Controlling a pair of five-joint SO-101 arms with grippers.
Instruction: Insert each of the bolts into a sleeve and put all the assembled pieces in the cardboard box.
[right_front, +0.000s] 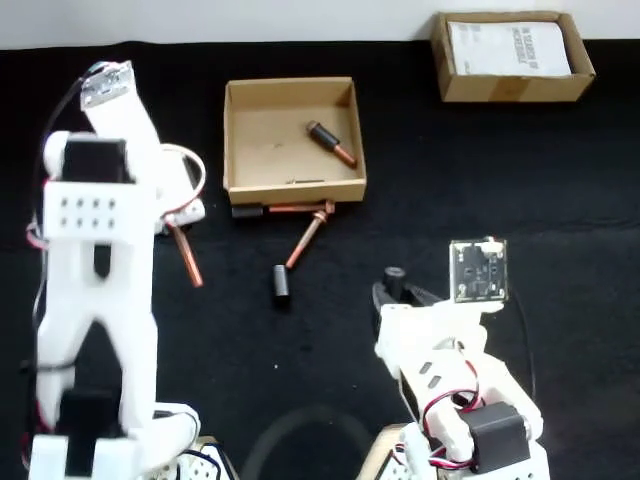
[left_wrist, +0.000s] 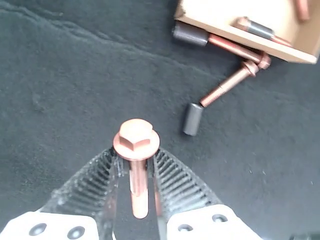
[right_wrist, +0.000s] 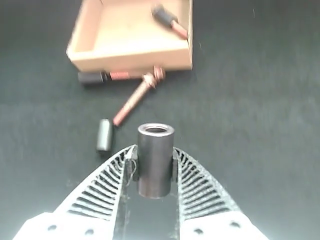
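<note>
The left gripper (left_wrist: 135, 153) pinches a copper bolt (left_wrist: 135, 143). The right gripper (right_wrist: 154, 151) pinches a dark sleeve (right_wrist: 155, 167). Print on the paper (right_front: 510, 48) is too tiny to read.

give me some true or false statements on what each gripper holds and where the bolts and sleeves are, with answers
1. The left gripper is shut on a bolt. True.
2. The right gripper is empty. False: it is shut on a sleeve.
3. Two assembled pieces lie inside the cardboard box. True.
4. The loose sleeves on the table stand on end. False: they lie on their sides.
5. An unassembled bolt and sleeve lie on the table just outside the cardboard box. True.
</note>
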